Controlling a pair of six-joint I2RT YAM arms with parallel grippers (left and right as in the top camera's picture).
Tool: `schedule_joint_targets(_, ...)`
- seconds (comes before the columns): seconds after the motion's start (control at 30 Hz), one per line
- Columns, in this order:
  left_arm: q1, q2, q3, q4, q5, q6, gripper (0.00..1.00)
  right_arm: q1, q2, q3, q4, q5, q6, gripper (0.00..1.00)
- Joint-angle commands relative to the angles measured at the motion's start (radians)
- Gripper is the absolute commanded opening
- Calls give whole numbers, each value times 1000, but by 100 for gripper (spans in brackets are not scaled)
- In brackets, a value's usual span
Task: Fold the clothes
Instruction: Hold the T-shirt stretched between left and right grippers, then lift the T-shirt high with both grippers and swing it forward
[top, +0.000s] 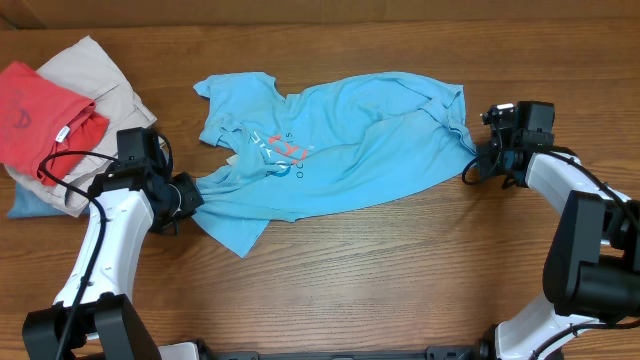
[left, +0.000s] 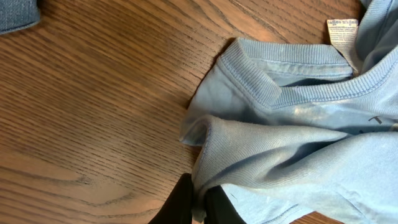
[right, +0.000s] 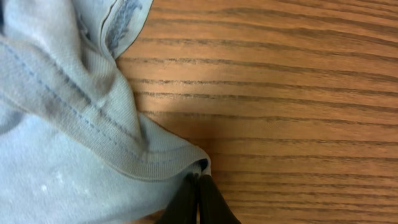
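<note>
The light sky-blue T-shirt (top: 340, 140) lies crumpled across the middle of the table, its white and red-orange lettering (top: 283, 150) facing up. My left gripper (top: 190, 195) is closing on the shirt's lower left edge; the left wrist view shows a fold of blue cloth (left: 273, 149) between the black fingers (left: 200, 202), with the ribbed collar and the white label (left: 343, 31) beyond. My right gripper (top: 478, 160) is shut on the shirt's right edge; the right wrist view shows the hemmed corner (right: 155, 162) caught at the fingertips (right: 199, 186).
A pile of other clothes sits at the far left: a red T-shirt (top: 35, 115) on beige trousers (top: 95, 75), with blue denim (top: 30, 205) under them. A denim corner (left: 17, 15) shows in the left wrist view. Bare wooden table (top: 400, 270) lies in front.
</note>
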Motion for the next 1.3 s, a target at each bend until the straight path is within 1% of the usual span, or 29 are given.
schedule_joint_targets(0.0,3,-6,4,12,-7,22,5,-8,4,12,11,-1,82,4)
schedule_joint_targets(0.17,3,-8,16,20,-6,23,4,-8,-13,73,-71,-1,177,4)
schedule_joint_targets(0.3,3,-14,66,-10,9,58,4,-8,-73,195,-226,-2,303,4)
schedule_joint_targets(0.37,3,-22,112,-48,8,78,4,-8,-106,260,-314,-2,335,4)
schedule_joint_targets(0.5,3,-51,238,-146,8,114,4,-8,-194,415,-527,-5,414,4)
schedule_joint_targets(0.67,3,-116,446,-286,8,135,4,-8,-299,655,-818,-86,417,4)
schedule_joint_targets(0.8,4,-176,629,-375,8,151,4,-8,-357,843,-975,-112,434,4)
schedule_joint_targets(0.93,4,-235,818,-441,7,182,4,-8,-407,1026,-1062,-118,462,4)
schedule_joint_targets(1.07,4,-290,978,-475,-5,184,4,-8,-458,1212,-1146,-117,488,4)
schedule_joint_targets(1.2,4,-334,1089,-500,-5,183,4,-8,-517,1344,-1182,-117,488,4)
schedule_joint_targets(1.27,4,-354,1129,-519,-32,183,4,-8,-550,1388,-1182,-103,499,4)
